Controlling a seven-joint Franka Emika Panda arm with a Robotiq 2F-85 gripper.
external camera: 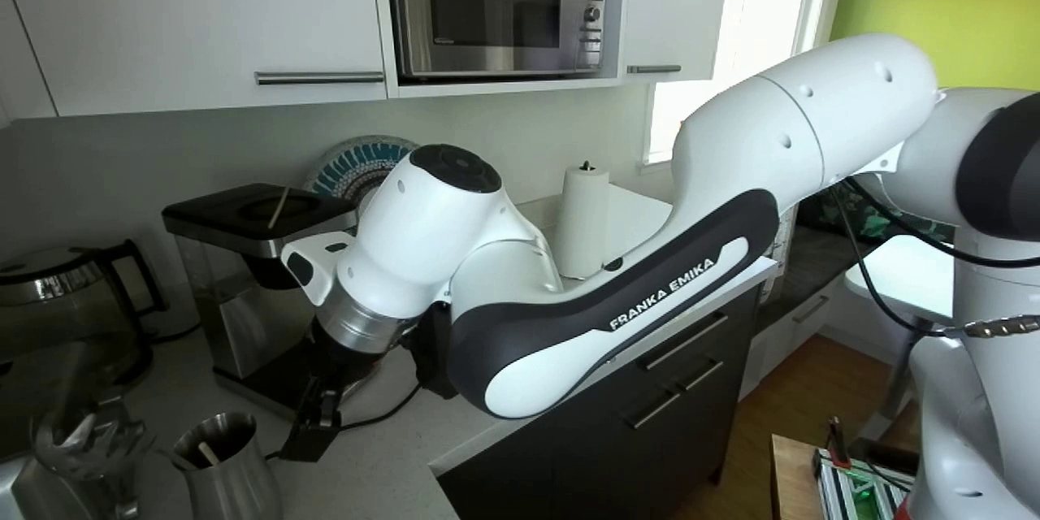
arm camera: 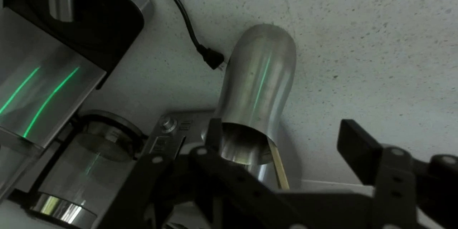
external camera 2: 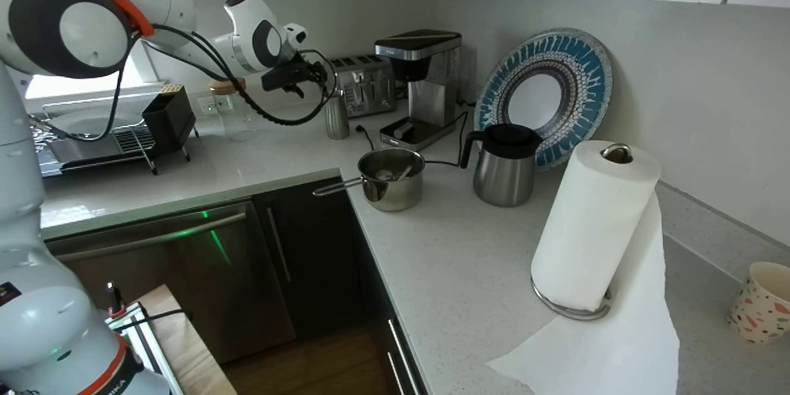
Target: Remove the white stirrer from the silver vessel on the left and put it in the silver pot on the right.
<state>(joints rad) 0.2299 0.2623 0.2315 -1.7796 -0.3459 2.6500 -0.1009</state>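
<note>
Presumably light and stiff, stirrer [arm camera: 278,164] best pinched at the end protruding from silver vessel [arm camera: 260,82]; gripper [arm camera: 282,134] empty, its 2 jaws wide apart.

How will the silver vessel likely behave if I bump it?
The silver vessel may tip, being tall and narrow. Its smooth metal could prove slippery. It's probably light for its size, since it looks hollow.
</note>
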